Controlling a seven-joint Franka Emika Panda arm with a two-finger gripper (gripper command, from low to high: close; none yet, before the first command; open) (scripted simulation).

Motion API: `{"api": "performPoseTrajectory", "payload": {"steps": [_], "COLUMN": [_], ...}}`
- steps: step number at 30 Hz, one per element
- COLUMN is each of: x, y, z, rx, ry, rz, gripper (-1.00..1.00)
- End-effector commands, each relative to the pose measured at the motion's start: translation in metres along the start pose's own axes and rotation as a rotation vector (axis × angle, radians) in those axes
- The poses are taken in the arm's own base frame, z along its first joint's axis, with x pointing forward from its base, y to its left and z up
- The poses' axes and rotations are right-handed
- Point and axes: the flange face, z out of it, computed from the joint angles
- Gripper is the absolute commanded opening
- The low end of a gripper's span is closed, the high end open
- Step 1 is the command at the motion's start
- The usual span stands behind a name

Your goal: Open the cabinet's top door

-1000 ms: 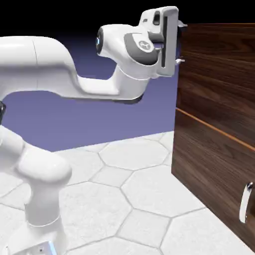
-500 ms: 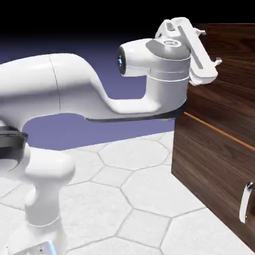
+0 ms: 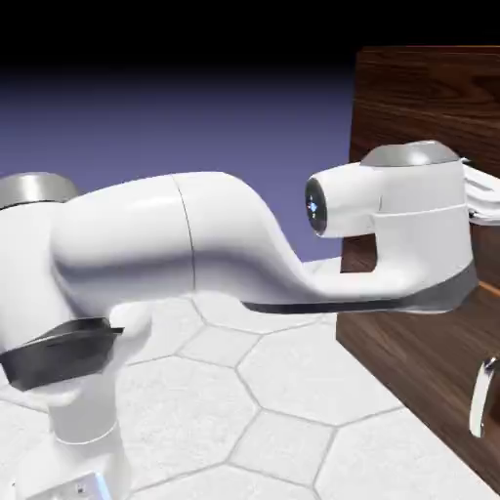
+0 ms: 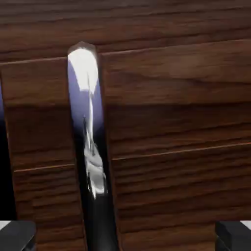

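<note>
The cabinet, a dark walnut box, fills the exterior view's right. Its top door is the upper panel, and it lies flush. My white hand reaches in front of that panel at the picture's right edge, with the fingers cut off there. In the hand view the top door fills the picture, and its silver handle runs from upper left down to the bottom edge. My gripper is open. The left fingertip and the right one are far apart, and the handle stands between them, nearer the left one.
The lower door carries its own silver handle near the bottom right corner. An orange-brown seam separates the two panels. My white forearm spans the middle, above the hexagon-tiled floor.
The arm has swung down and to the right, bringing the hand from the cabinet's top corner to the front of the upper panel. The gripper has stayed open.
</note>
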Motion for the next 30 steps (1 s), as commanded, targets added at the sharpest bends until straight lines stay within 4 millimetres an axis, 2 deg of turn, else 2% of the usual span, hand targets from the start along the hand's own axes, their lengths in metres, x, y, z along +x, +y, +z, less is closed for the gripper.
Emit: {"api": "performPoseTrajectory", "payload": {"steps": [1, 6, 7, 8, 9, 30], "x": [0.000, 0.000, 0.000, 0.000, 0.000, 0.046], "y": [0.000, 0.000, 0.000, 0.000, 0.000, 0.046], "z": [0.000, 0.048, 0.050, 0.050, 0.050, -0.089], "rx": [0.000, 0.000, 0.000, 0.000, 0.000, 0.212], "ry": [0.000, 0.000, 0.000, 0.000, 0.000, -0.212], "rz": [0.000, 0.000, 0.000, 0.000, 0.000, 0.000], "gripper": [0.00, 0.00, 0.00, -1.00, -1.00, -1.00]}}
